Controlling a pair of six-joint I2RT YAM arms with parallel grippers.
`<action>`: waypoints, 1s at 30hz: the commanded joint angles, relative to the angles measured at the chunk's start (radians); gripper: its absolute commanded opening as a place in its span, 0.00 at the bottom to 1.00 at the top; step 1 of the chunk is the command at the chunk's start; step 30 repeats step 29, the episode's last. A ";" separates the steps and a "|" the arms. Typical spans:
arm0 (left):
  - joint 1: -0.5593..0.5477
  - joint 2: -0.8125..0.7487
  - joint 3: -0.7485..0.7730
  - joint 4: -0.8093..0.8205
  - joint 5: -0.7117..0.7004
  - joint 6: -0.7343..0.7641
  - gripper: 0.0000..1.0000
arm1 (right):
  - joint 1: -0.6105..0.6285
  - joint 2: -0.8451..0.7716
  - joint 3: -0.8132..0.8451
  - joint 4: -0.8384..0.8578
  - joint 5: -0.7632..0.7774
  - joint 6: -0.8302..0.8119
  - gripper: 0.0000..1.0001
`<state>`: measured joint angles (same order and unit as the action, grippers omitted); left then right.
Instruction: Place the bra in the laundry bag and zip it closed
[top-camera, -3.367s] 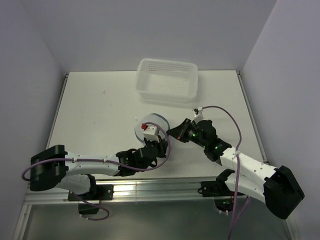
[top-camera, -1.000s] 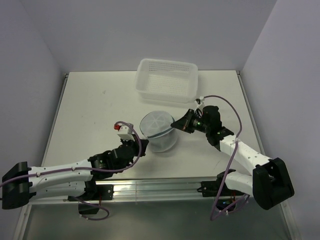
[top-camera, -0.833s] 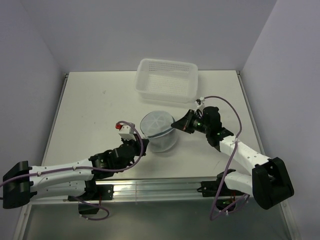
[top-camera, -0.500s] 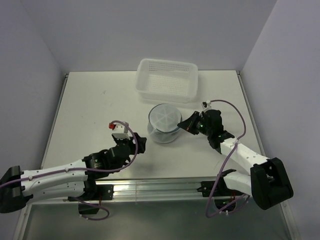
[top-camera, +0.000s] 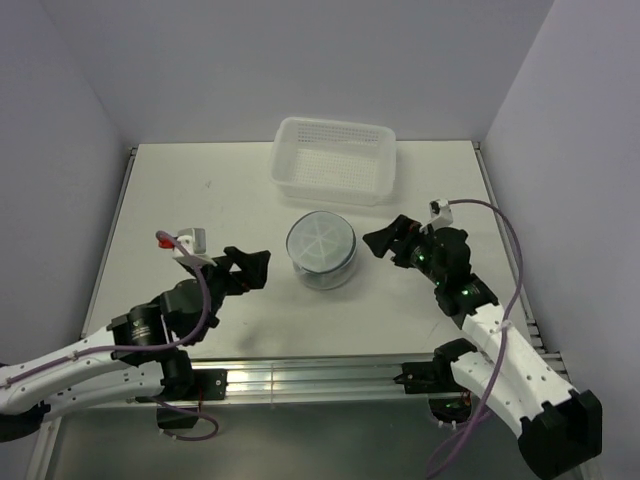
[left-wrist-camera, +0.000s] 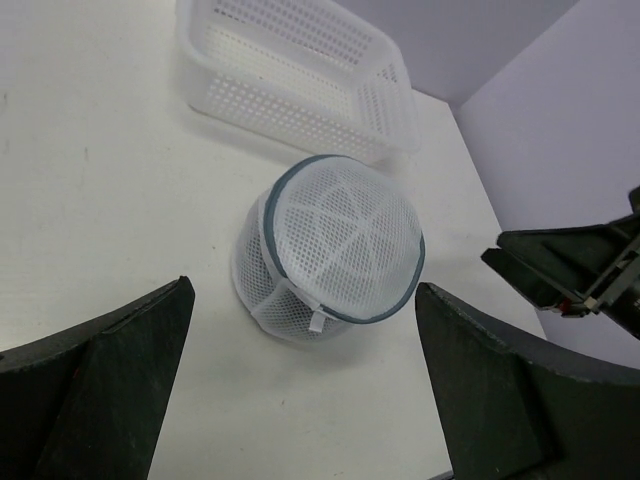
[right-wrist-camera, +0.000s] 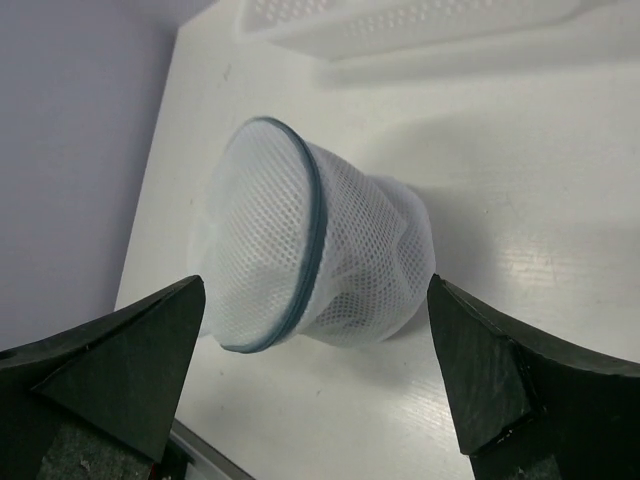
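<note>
1. The laundry bag is sitting alone near the middle of the bench, tipped a little so its domed top is facing up and to the left. It is lying just near of the perforated basket and apart from it.
2. The left end effector is hanging to the bag's left with its jaws spread wide and nothing between them. The right end effector is doing the same on the bag's right. Neither is touching the mesh.
3. The bra is not showing as a dark shape in any view, so I cannot tell whether it is lying inside the bag.
4. The dark zipper rim is appearing to run unbroken around the pod, and the white pull tab is dangling at its near edge. This is suggesting the zip is drawn shut.
5. Handling, as I am judging it: the bag is looking very light and springy. Its ribs are holding the domes up, but the mesh between them is likely giving way under any pinch.
6. A push from one side is likely sliding it across the smooth bench, so bracing it from the opposite side is making sense.
7. The firmest holds are seeming to be the stiff rim, pinched across its edge, and the small tab, which is calling for a fine fingertip grip.
</note>
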<state>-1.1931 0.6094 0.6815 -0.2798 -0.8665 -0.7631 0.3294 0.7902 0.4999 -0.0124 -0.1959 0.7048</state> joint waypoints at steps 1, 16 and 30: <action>0.003 -0.074 0.044 -0.099 -0.060 0.015 0.99 | 0.005 -0.094 0.069 -0.112 0.087 -0.070 1.00; 0.003 -0.276 0.069 -0.253 -0.092 -0.027 0.99 | 0.003 -0.404 0.039 -0.178 0.306 -0.105 1.00; 0.003 -0.323 0.022 -0.245 -0.068 -0.048 0.99 | 0.003 -0.362 0.046 -0.182 0.323 -0.090 1.00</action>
